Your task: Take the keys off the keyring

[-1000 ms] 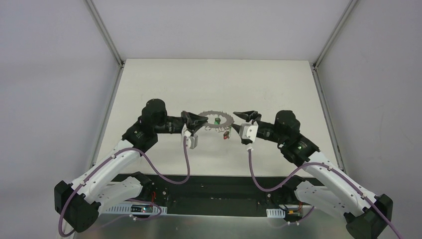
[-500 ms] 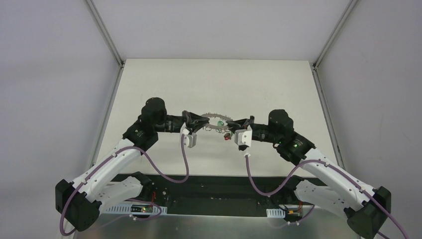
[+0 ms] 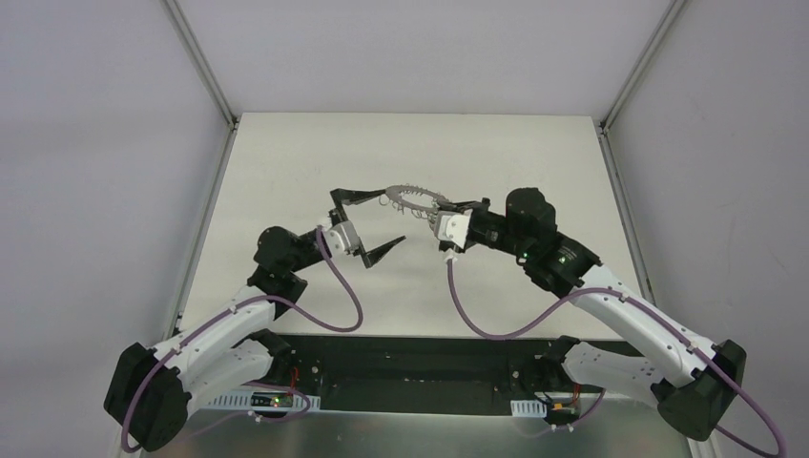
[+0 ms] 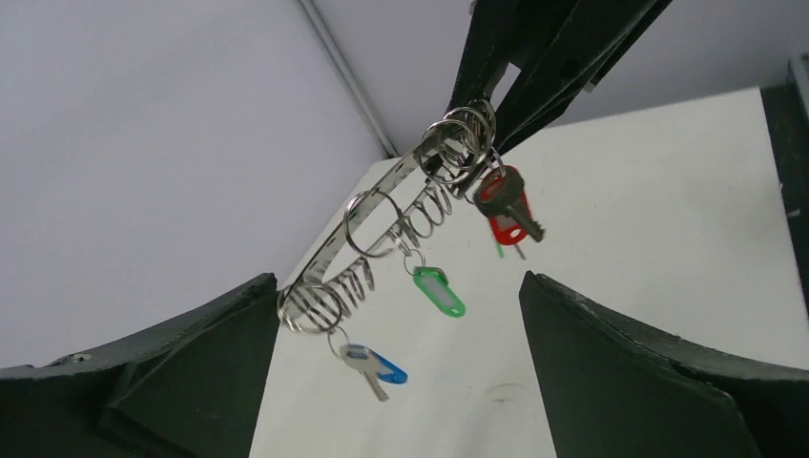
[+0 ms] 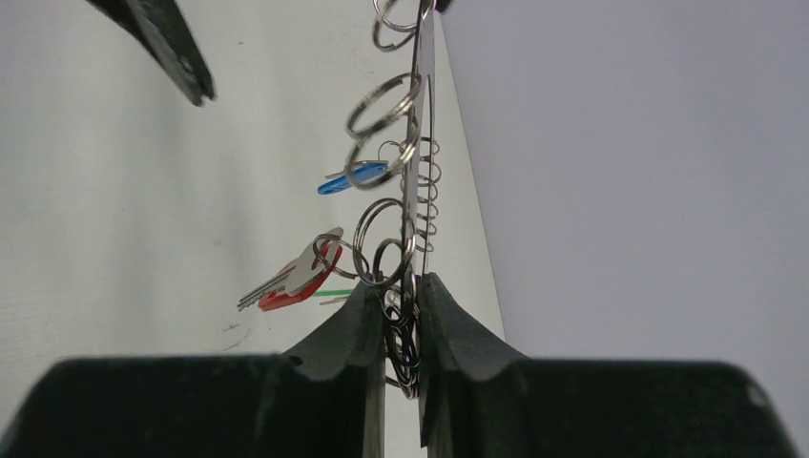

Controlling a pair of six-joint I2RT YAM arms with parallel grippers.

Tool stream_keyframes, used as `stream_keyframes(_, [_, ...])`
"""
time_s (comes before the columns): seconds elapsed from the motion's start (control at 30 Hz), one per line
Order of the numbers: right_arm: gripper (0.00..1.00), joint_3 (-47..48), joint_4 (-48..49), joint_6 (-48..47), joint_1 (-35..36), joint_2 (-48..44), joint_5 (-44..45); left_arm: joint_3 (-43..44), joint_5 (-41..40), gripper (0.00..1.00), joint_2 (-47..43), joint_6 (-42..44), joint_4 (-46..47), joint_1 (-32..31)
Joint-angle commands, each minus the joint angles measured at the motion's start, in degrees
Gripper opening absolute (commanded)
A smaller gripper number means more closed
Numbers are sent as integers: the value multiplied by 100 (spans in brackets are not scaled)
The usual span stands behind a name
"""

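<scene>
The keyring hangs in the air above the table, with my right gripper shut on its right end. In the right wrist view the ring stands edge-on, pinched between my right gripper's pads. Small split rings carry a blue key, a green key and a red key. My left gripper is wide open at the ring's left end. Its left finger is close beside the last split ring; I cannot tell whether they touch.
The white table is bounded by grey walls with metal corner posts at the back. A black base strip runs along the near edge between the arm mounts.
My left gripper has opened and let go of the keyring. The right gripper closed on the ring's right end and lifted it up and away.
</scene>
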Motion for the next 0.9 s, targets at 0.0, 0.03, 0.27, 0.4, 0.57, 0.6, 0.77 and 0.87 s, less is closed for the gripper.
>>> stream_keyframes(0.0, [0, 784, 514, 175, -40, 141, 1058, -314, -943, 99, -549, -1919, 619, -41])
stream_keyframes(0.03, [0, 843, 516, 246, -40, 180, 1128, -285, -1313, 99, -591, -2350, 416, -42])
stream_keyframes(0.27, [0, 1151, 572, 612, -33, 429, 1573, 139, -1771, 99, -327, -3997, -727, -41])
stream_keyframes(0.4, [0, 1245, 557, 879, -34, 414, 1508, -109, -1397, 99, 451, -4382, 775, -41])
stream_keyframes(0.57, [0, 1319, 354, 1053, -35, 395, 1171, 418, -329, 99, 1971, -4944, 2865, -41])
stream_keyframes(0.6, [0, 1375, 290, 1077, -35, 410, 1138, 561, -192, 99, 2240, -5216, 3394, -41])
stream_keyframes(0.77, [0, 1417, 90, 1181, -26, 411, 1098, 1163, 306, 98, 2916, -5287, 3736, -104])
stream_keyframes(0.87, [0, 1420, 77, 1215, -33, 400, 1076, 1262, 441, 96, 2863, -5058, 3736, -137])
